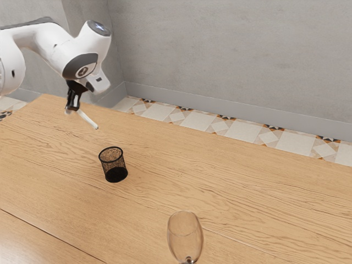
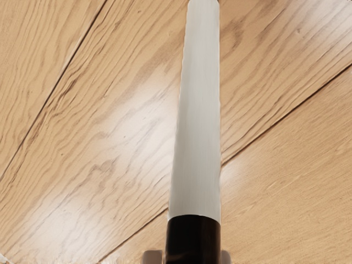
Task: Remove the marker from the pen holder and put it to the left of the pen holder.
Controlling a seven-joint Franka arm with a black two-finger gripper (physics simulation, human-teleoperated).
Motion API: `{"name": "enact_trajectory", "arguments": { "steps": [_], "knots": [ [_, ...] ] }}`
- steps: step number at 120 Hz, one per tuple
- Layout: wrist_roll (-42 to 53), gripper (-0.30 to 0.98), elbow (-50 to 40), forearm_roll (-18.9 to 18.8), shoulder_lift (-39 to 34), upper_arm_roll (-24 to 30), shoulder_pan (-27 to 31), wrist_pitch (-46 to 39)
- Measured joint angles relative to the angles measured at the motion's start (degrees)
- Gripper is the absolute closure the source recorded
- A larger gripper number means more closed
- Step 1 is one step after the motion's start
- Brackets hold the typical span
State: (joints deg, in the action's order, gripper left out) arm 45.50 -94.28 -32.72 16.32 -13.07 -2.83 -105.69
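1. The gripper point(image 1: 72, 108) is pinching the marker point(image 1: 88, 119) by its dark end, its fingers standing only a barrel's width apart.
2. The marker is slanting above the table point(image 1: 220, 181), well apart from the empty pen holder point(image 1: 113, 165).
3. I'm judging it light, stiff, smooth, hardly fragile; it's risking a swivel, so mid-barrel would be steadier.

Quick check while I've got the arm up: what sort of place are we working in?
Possibly a home dining area, though I can't be certain: there's a wood-grain table, a wine glass, and patterned floor tiles beside a bare grey wall.
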Motion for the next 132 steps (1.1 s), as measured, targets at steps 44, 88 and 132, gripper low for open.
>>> {"name": "enact_trajectory", "arguments": {
  "steps": [44, 88, 132],
  "knots": [
    [4.51, 0.76, 1.6, 15.44, 10.63, 0.64, 8.9, -7.74],
    [9.62, 0.38, 1.97, 18.36, 10.62, 0.59, 10.03, -9.19],
    [9.38, 0.07, 4.06, 22.51, -3.24, 5.16, 1.89, -5.6]
  ]
}}
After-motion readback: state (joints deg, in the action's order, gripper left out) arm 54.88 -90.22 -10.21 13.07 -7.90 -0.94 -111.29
